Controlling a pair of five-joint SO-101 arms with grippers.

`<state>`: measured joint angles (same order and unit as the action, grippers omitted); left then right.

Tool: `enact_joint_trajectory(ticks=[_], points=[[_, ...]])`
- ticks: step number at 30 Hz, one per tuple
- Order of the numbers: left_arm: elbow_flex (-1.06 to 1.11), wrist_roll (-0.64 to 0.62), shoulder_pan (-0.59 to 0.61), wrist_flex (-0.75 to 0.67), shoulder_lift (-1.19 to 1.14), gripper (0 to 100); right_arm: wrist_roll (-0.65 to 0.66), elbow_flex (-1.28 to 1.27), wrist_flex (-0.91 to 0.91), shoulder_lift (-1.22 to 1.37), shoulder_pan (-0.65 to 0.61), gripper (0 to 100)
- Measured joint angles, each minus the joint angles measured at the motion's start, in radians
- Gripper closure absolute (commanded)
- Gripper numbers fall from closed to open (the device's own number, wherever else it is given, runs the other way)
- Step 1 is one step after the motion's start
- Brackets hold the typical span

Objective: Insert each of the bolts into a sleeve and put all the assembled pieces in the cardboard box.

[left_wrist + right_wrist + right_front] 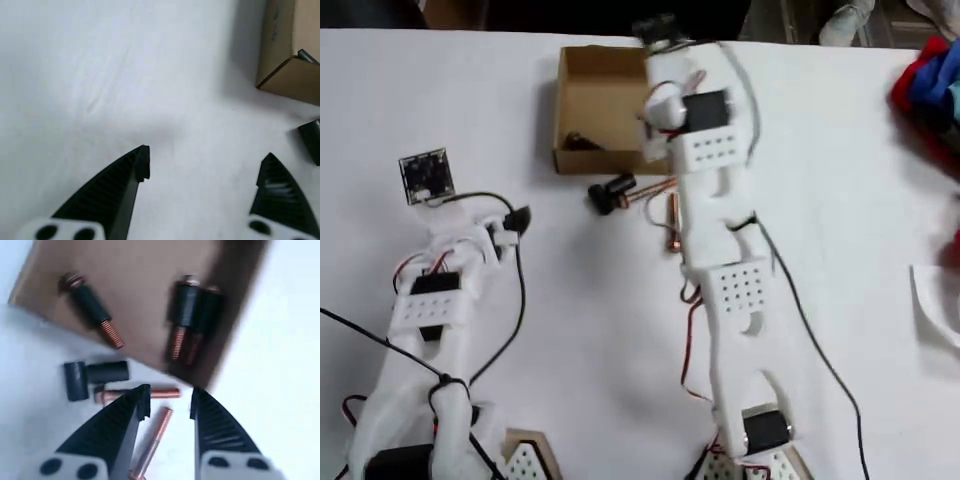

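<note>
Well off to the side of the cardboard box (582, 75), the left gripper (207, 164) hangs over the white table (840, 250) with its jaws spread wide and nothing between them.

Just short of the box's near wall, the right gripper (168, 402) is open to a moderate gap and grips nothing. One loose bolt (152, 440) lies in line with that gap, its long axis roughly square to the wall and its threaded end towards the box. A second bolt (137, 392) lies along the wall. Beside it are two empty black sleeves (107, 372), close together.

Three assembled pieces (187, 315) rest on the box floor. Two lie side by side, threads towards the near wall, and the third is apart and slanted.
</note>
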<state>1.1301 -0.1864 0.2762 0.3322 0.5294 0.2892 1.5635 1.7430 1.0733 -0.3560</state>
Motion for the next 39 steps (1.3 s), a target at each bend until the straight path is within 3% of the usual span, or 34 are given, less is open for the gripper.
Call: enact_joint_trajectory(ticks=[7,13,34,38,39], points=[[0.000,0.000,0.092,0.000,0.000,65,0.075,-0.127,0.000,0.002,-0.152,88.0],[0.000,-0.107,0.192,0.000,0.000,65,0.075,-0.141,0.000,0.043,-0.195,88.0],[0.000,-0.126,0.196,0.000,0.000,65,0.080,-0.140,-0.166,0.224,-0.206,88.0],[0.000,-0.126,0.198,0.000,0.000,65,0.080,-0.140,-0.167,0.224,-0.204,99.1],[0.000,-0.126,0.198,0.000,0.000,65,0.080,-0.140,-0.166,0.224,-0.199,96.7]])
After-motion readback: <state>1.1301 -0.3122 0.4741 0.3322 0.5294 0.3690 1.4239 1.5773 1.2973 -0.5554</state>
